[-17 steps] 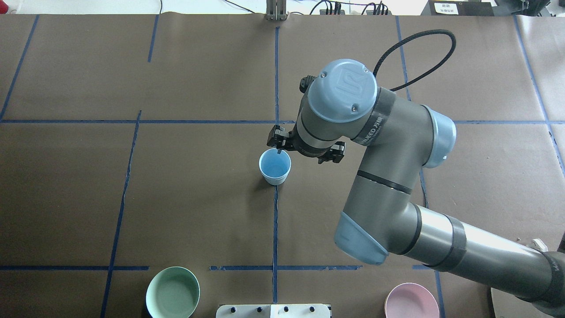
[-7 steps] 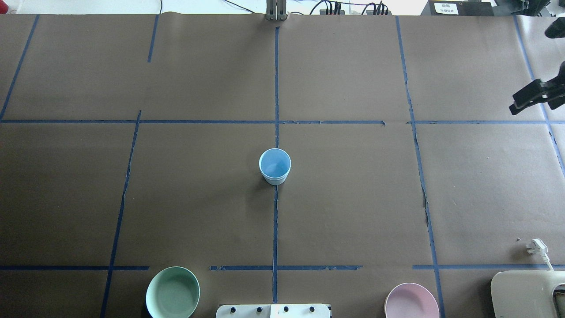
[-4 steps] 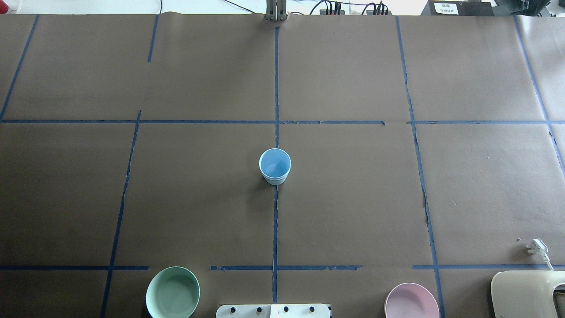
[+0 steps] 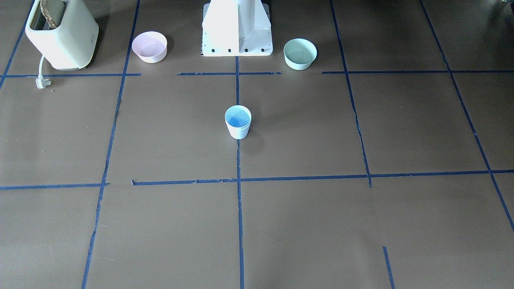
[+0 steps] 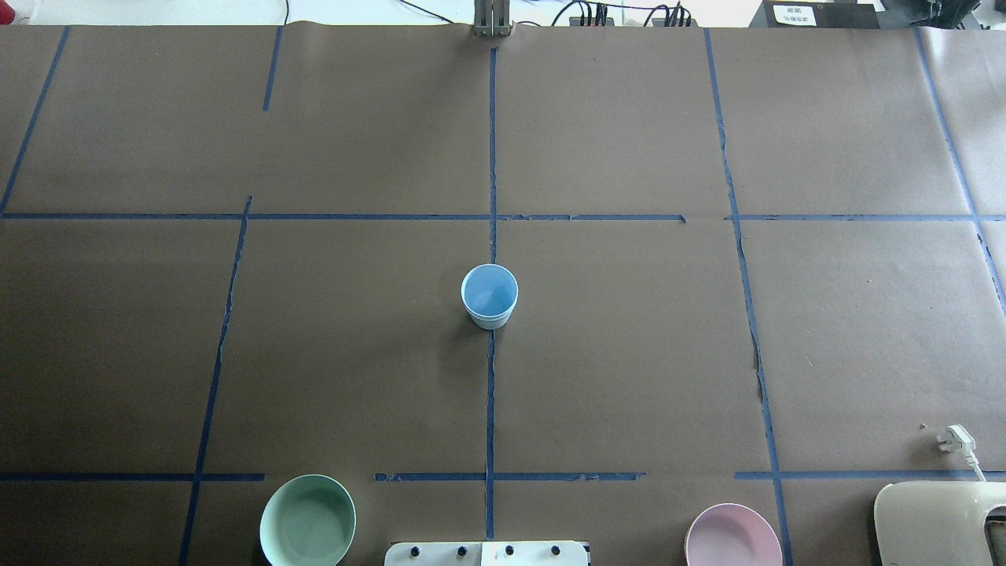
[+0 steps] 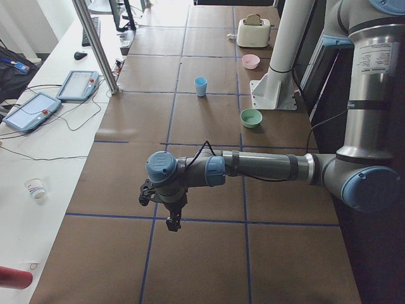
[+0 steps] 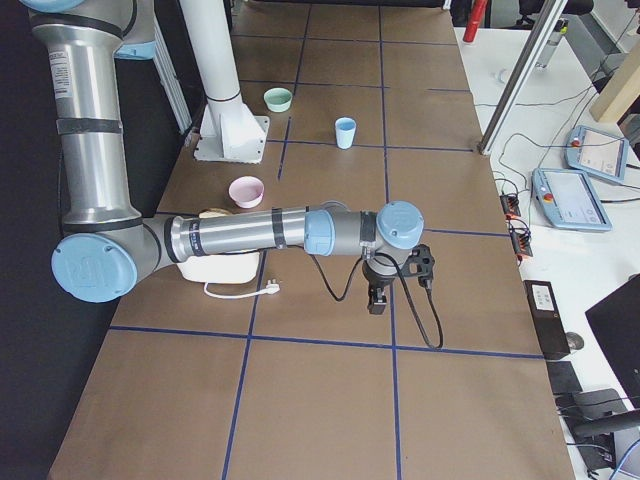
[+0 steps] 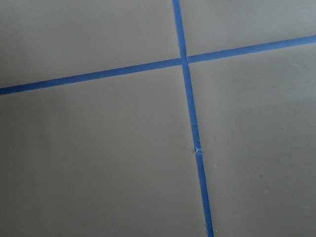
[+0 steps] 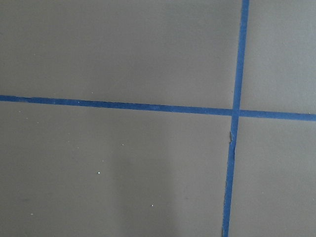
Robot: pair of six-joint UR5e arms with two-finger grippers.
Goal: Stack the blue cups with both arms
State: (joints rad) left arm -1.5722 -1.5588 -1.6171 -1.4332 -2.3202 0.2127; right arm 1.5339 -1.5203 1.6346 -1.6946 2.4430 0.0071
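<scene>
- Blue cup [image 5: 489, 295]: upright on the centre tape line, mid-table, nothing touching it. I see one outline only.
- Left arm [image 6: 253, 168]: stretched over the table's left end, well apart from the cup. The left gripper [image 6: 172, 220] points down; I cannot tell how its jaws stand.
- Right arm [image 7: 250, 232]: over the right end. For the right gripper [image 7: 378, 298] I likewise cannot tell.
- Mint-green bowl [image 5: 307, 520], pink bowl [image 5: 732, 537]: either side of the white base [image 4: 237, 30].
- Toaster [image 4: 62, 34]: near the pink bowl.

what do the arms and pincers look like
The left arm and right arm are grey-silver tubes with light blue round joint caps. The left pincer and right pincer are small and black; a black cable loops by the right one.
</scene>
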